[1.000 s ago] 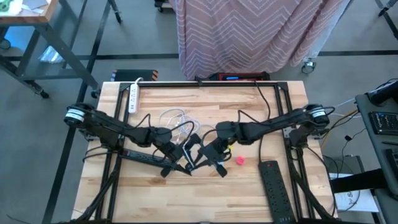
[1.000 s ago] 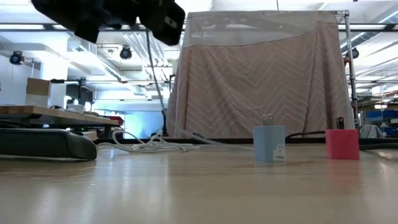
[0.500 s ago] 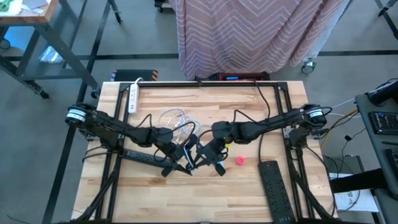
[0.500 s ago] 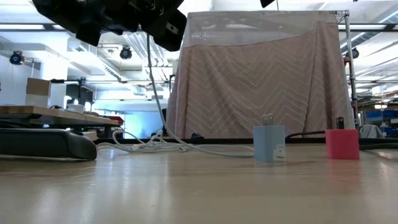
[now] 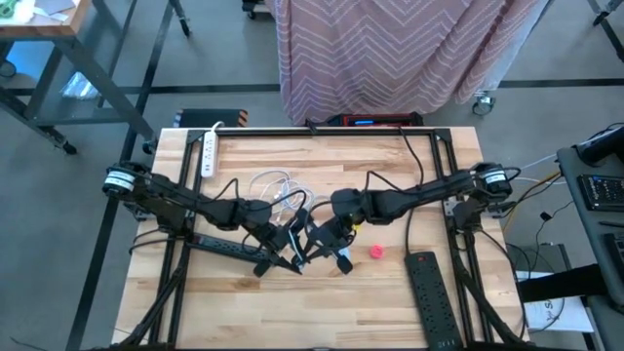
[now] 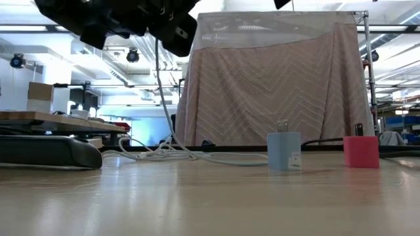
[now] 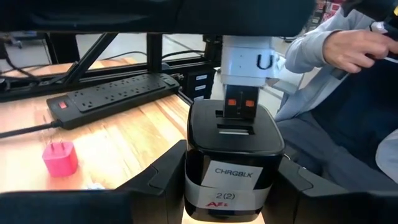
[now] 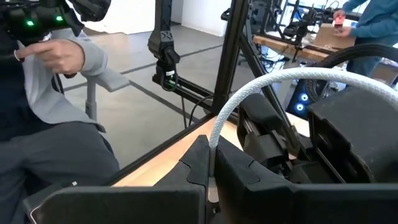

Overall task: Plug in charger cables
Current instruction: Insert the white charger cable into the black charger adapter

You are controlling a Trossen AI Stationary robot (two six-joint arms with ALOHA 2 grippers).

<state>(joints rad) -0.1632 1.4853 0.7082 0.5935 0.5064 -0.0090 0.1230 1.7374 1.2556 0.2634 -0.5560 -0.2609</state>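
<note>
A black charger block (image 7: 233,146) with a white label sits between the fingers of my left gripper (image 5: 289,242), above the table's middle. My right gripper (image 5: 318,241) faces it, shut on a white charger cable (image 8: 280,84). The cable's white connector (image 7: 247,61) stands at the block's far face; whether it is inserted, I cannot tell. The cord (image 6: 167,124) hangs down to the table. A pink plug block (image 5: 375,252) and a light blue one (image 6: 284,151) stand upright on the wood. My left gripper pinches the black block by its two opposite sides (image 7: 190,167), one finger on each. The block is lifted clear of the table, its port face turned toward my right gripper. My right gripper pinches the white cable at its connector end (image 8: 212,163), fingers along the cord. The cord arches up and back from the fingers, slack.
A black power strip (image 5: 434,292) lies at the near right, another (image 5: 219,244) under my left arm, and a white one (image 5: 208,154) at the far left. Loose white cords (image 5: 276,185) coil behind the grippers. People sit beyond the table (image 7: 348,93).
My right gripper has moved a little toward the table's left, closer to the block in my left gripper. The white cord now hangs lower and slacker from the grippers to the table.
</note>
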